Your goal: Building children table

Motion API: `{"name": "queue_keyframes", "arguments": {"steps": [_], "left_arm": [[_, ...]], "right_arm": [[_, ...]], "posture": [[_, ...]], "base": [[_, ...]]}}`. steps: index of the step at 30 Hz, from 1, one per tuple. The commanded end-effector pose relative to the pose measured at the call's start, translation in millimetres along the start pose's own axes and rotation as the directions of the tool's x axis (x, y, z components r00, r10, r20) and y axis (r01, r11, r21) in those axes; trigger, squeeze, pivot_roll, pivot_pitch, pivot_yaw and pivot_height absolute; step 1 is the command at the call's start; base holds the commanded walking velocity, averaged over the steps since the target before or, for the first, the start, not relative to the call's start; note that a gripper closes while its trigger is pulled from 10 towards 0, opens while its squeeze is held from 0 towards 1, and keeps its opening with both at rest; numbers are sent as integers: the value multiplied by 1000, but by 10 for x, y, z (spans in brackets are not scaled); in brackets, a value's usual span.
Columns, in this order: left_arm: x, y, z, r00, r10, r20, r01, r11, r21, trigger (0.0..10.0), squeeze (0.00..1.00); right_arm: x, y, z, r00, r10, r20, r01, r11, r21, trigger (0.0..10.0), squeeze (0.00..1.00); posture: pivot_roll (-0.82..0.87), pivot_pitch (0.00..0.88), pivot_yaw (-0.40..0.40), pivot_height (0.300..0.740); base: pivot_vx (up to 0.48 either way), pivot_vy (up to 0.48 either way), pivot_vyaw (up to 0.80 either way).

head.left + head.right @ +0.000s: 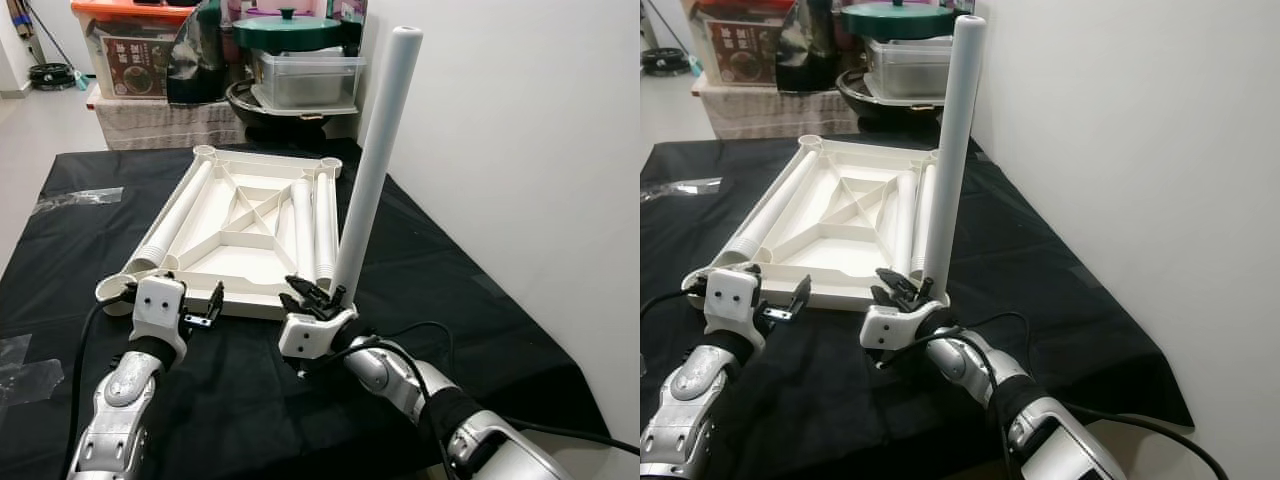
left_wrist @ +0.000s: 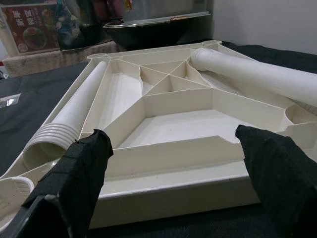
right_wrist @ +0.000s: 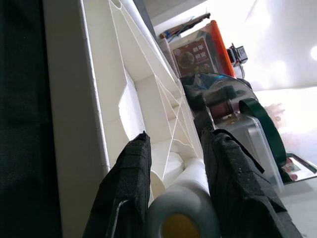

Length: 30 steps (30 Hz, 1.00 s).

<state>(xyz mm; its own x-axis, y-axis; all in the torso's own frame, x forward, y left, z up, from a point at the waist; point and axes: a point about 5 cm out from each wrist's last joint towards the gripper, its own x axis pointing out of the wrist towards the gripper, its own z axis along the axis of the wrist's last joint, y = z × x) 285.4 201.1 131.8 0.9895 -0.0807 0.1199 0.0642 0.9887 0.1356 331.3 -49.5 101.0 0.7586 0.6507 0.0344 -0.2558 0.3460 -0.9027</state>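
Centre frame, an upturned white ribbed plastic tabletop [image 1: 245, 225] lies on the black-draped surface [image 1: 480, 300] — loose legs inside. The right hand [image 1: 318, 296] is beside an upright white tubular leg [image 1: 375, 150]; the left hand [image 1: 197, 305] hovers spread at the near edge.

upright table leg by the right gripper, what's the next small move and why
Probably turn the upright leg to seat it in the tabletop's near right corner socket. The right gripper is at its base, and the leg stands vertical there. The left gripper, open at the near edge, could brace the tabletop.
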Motion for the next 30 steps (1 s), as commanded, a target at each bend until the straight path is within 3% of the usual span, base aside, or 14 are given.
{"name": "queue_keyframes", "arguments": {"steps": [1,6,7,8,9,10,13,16,17,18,27,28,29,30], "left_arm": [[-5,-19,-51,1000,-7,-22,7,1000,7,10000,0],[-3,-17,-49,1000,-6,-21,6,1000,7,10000,0],[-2,-15,-49,1000,-7,-21,7,1000,8,10000,0],[-1,-14,-50,1000,-8,-21,8,1000,9,10000,0],[-1,-14,-50,1000,-8,-21,8,1000,9,10000,0],[3,-15,-50,1000,-9,-22,9,1000,10,10000,0],[9,-16,-48,1000,-11,-21,11,1000,11,10000,0],[12,-13,-47,1000,-12,-21,12,1000,13,10000,0],[13,-12,-48,1000,-13,-21,13,1000,14,10000,0],[14,-10,-50,1000,-14,-22,15,1000,15,10000,0],[19,-14,-56,1000,-18,-25,19,1000,19,10000,0],[18,-13,-57,1000,-18,-26,19,1000,21,10000,0],[18,-13,-57,1000,-18,-26,19,1000,21,10000,0],[16,-12,-58,1000,-18,-26,18,1000,21,10000,0]], "right_arm": [[-17,-7,-90,998,-12,-56,12,1000,4,10000,0],[-6,-39,-76,998,-48,-46,49,998,24,10000,0],[2,-72,-58,997,-75,-31,76,996,36,8745,0],[6,-99,-49,995,-99,-22,100,994,42,2275,0],[6,-99,-49,995,-99,-22,100,994,42,2275,0],[6,-110,-51,994,-109,-22,110,993,44,196,0],[-1,-103,-58,994,-107,-24,108,993,49,0,0],[-5,-90,-64,994,-105,-29,106,993,51,0,0],[-15,-70,-82,994,-99,-44,101,994,43,4588,0],[-24,-44,-100,995,-85,-57,87,996,35,10000,0],[-60,47,-150,997,-9,-81,10,1000,22,10000,0],[-60,46,-151,997,-7,-82,10,1000,30,10000,357],[-60,46,-151,997,-7,-82,10,1000,30,10000,357],[-51,47,-156,996,0,-91,2,1000,24,10000,1000]], "posture": [[82,0,-99,740],[82,0,-97,740],[81,0,-95,740],[81,0,-93,740],[81,0,-93,740],[82,0,-92,740],[82,0,-91,740],[80,0,-89,740],[79,0,-88,740],[78,0,-86,740],[79,0,-86,740],[83,0,-87,740],[83,0,-87,740],[83,0,-87,740]], "base": [[0,0,0],[0,0,0],[0,0,0],[0,0,0],[0,0,0],[0,0,0],[0,0,0],[0,0,0],[0,0,0],[0,0,0],[0,0,0],[0,0,0],[0,0,0],[0,0,0]]}}
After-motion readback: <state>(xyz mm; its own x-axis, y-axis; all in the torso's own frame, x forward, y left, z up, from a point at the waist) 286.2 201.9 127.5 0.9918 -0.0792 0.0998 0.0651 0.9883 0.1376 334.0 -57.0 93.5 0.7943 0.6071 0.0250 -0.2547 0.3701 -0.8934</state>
